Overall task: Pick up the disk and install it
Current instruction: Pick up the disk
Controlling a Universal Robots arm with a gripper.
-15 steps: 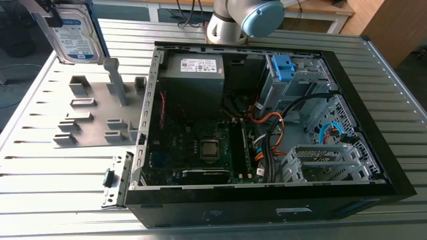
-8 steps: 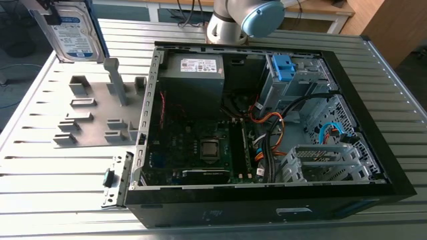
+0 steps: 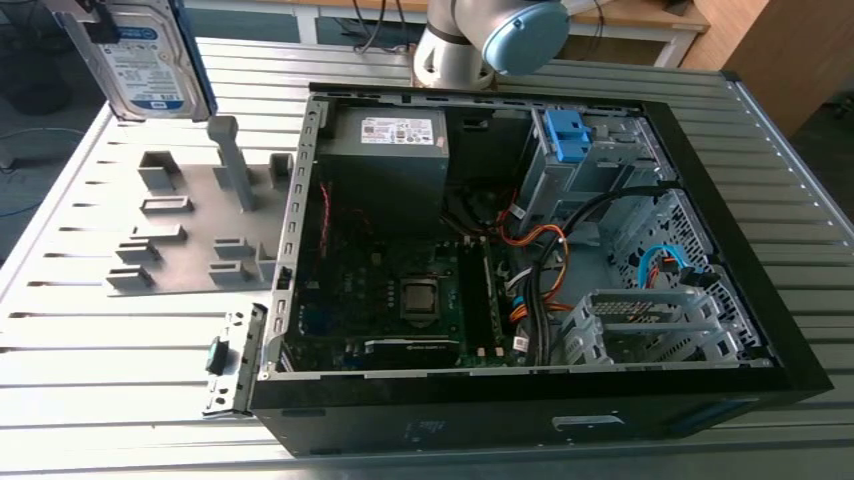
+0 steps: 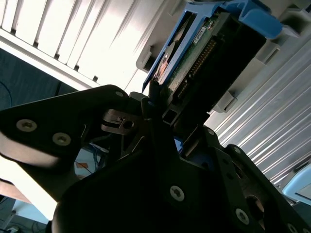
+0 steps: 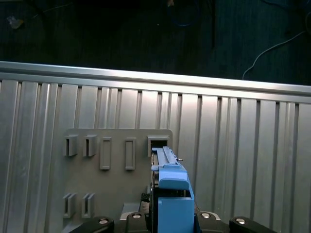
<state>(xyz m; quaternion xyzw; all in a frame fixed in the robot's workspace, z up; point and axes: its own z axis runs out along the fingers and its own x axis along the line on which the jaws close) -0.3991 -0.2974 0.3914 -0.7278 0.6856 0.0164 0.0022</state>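
Note:
The disk (image 3: 144,62), silver with a blue-and-white label and a blue bracket, hangs upright above the table at the exterior view's far left. It is clear of the grey holder plate (image 3: 187,235). My gripper (image 3: 96,22) is shut on its upper end. In the second wrist view the disk (image 4: 204,53) shows edge-on, its connector side facing the camera, with my gripper (image 4: 170,119) clamped on it. The first wrist view looks down along the disk's blue bracket (image 5: 171,191) onto the holder plate (image 5: 116,145), with my gripper (image 5: 170,221) at the picture's edge.
An open black computer case (image 3: 694,400) lies on the slatted metal table (image 3: 107,350). Inside are a grey power supply (image 3: 387,150), a motherboard (image 3: 400,300), cables and a metal drive cage (image 3: 587,170) with a blue latch (image 3: 566,135). The arm's base (image 3: 461,45) stands behind the case.

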